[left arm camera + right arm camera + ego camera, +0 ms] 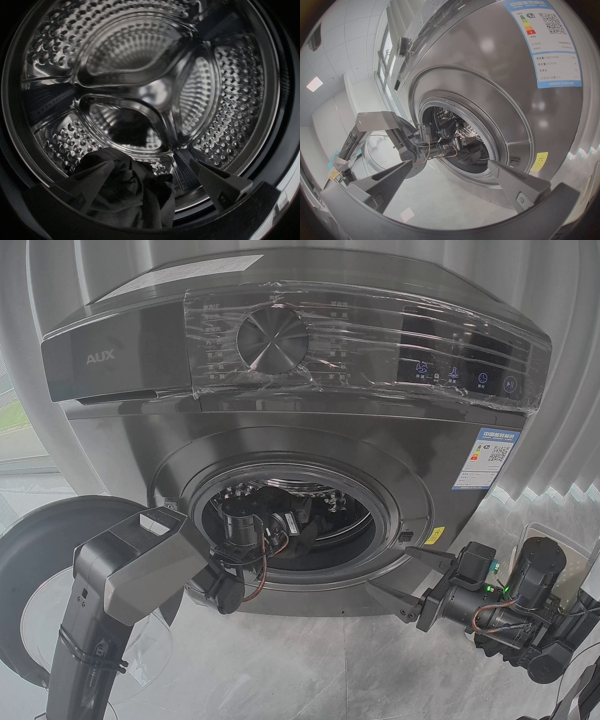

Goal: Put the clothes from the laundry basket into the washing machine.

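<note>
Grey stone-look floor [325,665] under a dark grey front-loading washing machine [300,427]; garment drop-off inside it.
Left gripper [151,162] sits inside the machine's perforated steel drum [237,93], fingers spread apart; crumpled black garment [131,193] lies loose at the drum's front lip. Right gripper [450,162] hangs outside the machine's lower right front, fingers apart, empty. Likely best: back the left arm straight out, clear of the cloth, so nothing drags over the lip.

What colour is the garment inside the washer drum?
Black or very dark; the garment shows best in the left wrist view.
</note>
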{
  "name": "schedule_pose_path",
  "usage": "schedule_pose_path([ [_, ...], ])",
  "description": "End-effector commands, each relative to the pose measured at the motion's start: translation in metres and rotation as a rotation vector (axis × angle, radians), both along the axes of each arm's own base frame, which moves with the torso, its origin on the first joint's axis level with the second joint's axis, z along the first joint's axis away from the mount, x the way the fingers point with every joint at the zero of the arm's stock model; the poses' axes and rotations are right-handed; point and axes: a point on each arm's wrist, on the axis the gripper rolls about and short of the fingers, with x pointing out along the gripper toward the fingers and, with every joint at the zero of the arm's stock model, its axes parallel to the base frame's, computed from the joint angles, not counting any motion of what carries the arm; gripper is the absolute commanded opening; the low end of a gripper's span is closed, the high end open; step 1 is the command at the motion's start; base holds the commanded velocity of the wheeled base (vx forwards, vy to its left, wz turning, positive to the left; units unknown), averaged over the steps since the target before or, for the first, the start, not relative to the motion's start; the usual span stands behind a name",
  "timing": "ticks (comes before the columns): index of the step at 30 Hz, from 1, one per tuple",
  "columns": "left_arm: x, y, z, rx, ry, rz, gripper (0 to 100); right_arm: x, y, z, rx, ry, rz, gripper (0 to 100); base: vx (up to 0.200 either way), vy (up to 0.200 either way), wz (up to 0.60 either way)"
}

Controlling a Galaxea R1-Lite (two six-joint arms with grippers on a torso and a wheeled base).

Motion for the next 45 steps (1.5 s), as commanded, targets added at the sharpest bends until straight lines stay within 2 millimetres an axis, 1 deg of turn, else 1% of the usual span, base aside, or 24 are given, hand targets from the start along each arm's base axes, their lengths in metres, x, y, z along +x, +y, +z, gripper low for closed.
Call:
schedule_pose_path([
  [1,0.000,-0.005,0.004,-0.015,-0.022,-0.010,100,0.000,0.000,0.001,0.002,-0.002,0.001,100,0.000,0.000,0.00],
  [4,0.003,-0.006,0.009,-0.029,-0.043,-0.006,100,-0.001,0.000,0.001,0.003,-0.003,0.001,100,0.000,0.000,0.00],
  [7,0.000,-0.006,0.009,-0.028,-0.041,0.001,100,-0.001,-0.001,0.001,0.003,-0.003,-0.001,100,0.000,0.000,0.00],
  [12,-0.012,-0.008,0.005,-0.004,-0.005,0.021,100,-0.001,-0.001,0.001,0.002,-0.005,0.001,100,0.000,0.000,0.00],
  [13,-0.023,-0.009,0.005,0.014,0.020,0.011,100,-0.001,-0.001,0.001,0.002,-0.005,0.001,100,0.000,0.000,0.00],
  [15,-0.035,-0.011,0.005,0.034,0.048,-0.004,100,-0.001,-0.001,0.001,0.002,-0.005,0.001,100,0.000,0.000,0.00],
  [16,-0.039,-0.011,0.005,0.038,0.055,-0.009,100,-0.001,-0.001,0.001,0.003,-0.003,0.001,100,0.000,0.000,0.00],
  [17,-0.048,-0.011,0.004,0.055,0.077,-0.020,100,-0.001,-0.001,0.001,0.003,-0.003,0.001,100,0.000,0.000,0.00],
  [18,-0.049,-0.011,0.004,0.059,0.080,-0.021,100,-0.001,-0.001,0.001,0.002,-0.005,0.001,100,0.000,0.000,0.00],
  [19,-0.055,-0.008,0.000,0.092,0.097,-0.017,100,-0.001,-0.001,0.001,0.001,-0.003,-0.001,100,0.000,0.000,0.00],
  [20,-0.056,-0.007,-0.002,0.121,0.099,-0.009,100,-0.001,-0.001,0.001,0.002,-0.005,0.001,100,0.000,0.000,0.00],
  [22,-0.057,-0.006,-0.006,0.165,0.090,0.007,100,-0.001,0.000,0.001,0.001,-0.003,0.001,100,0.000,0.000,0.00],
  [24,-0.056,-0.005,-0.015,0.198,0.097,0.012,100,-0.001,0.000,0.001,0.001,-0.003,0.001,100,0.000,0.000,0.00],
  [30,-0.053,-0.008,-0.027,0.212,0.106,0.010,100,-0.002,0.000,0.001,0.001,-0.003,0.004,100,0.000,0.000,0.00],
  [33,-0.045,-0.009,-0.041,0.219,0.115,0.017,100,-0.002,0.000,0.001,0.001,-0.003,0.004,100,0.000,0.000,0.00],
  [34,-0.044,-0.009,-0.043,0.219,0.115,0.019,100,-0.002,0.000,0.001,0.001,-0.003,0.004,100,0.000,0.000,0.00],
  [35,-0.042,-0.009,-0.044,0.218,0.112,0.020,0,-0.002,0.000,0.001,0.001,-0.003,0.004,100,0.000,0.000,0.00],
  [38,-0.036,-0.011,-0.048,0.217,0.104,0.023,0,-0.002,0.000,0.003,0.005,-0.010,0.005,100,0.000,0.000,0.00],
  [41,-0.033,-0.007,-0.047,0.220,0.104,0.030,0,-0.002,0.000,0.003,0.007,-0.012,0.005,100,0.000,0.000,0.00],
  [45,-0.029,-0.008,-0.045,0.219,0.089,0.032,0,-0.002,0.000,0.004,0.010,-0.016,0.005,100,0.000,0.000,0.00],
])
